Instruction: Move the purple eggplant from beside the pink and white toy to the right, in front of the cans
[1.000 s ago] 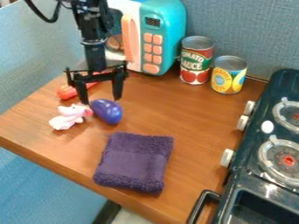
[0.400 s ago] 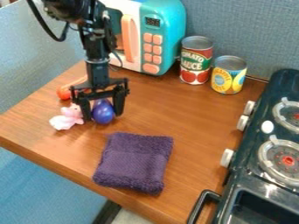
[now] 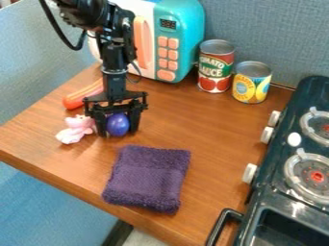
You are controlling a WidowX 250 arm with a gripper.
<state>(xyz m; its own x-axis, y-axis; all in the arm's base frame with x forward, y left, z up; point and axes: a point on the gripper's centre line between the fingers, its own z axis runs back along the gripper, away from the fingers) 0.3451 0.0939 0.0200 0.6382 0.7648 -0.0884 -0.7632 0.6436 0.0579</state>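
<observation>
Apparently, the gripper (image 3: pixel 118 133) is closed around the blue egg-shaped toy (image 3: pixel 118 124), low at the wooden counter (image 3: pixel 206 125), closely flanked by a pink toy (image 3: pixel 76 129); a purple towel (image 3: pixel 147 178) lies in front, a microwave (image 3: pixel 183 29) behind.

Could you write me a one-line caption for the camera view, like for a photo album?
The black gripper straddles a purple egg-shaped toy beside a pink plush, behind a folded purple towel.

Tomato-sauce label (image 3: pixel 214 67) on red can (image 3: pixel 217 46), lettering (image 3: pixel 243 88) on yellow can (image 3: pixel 254 70), perhaps digits (image 3: pixel 168 24) on microwave (image 3: pixel 191 29)
</observation>
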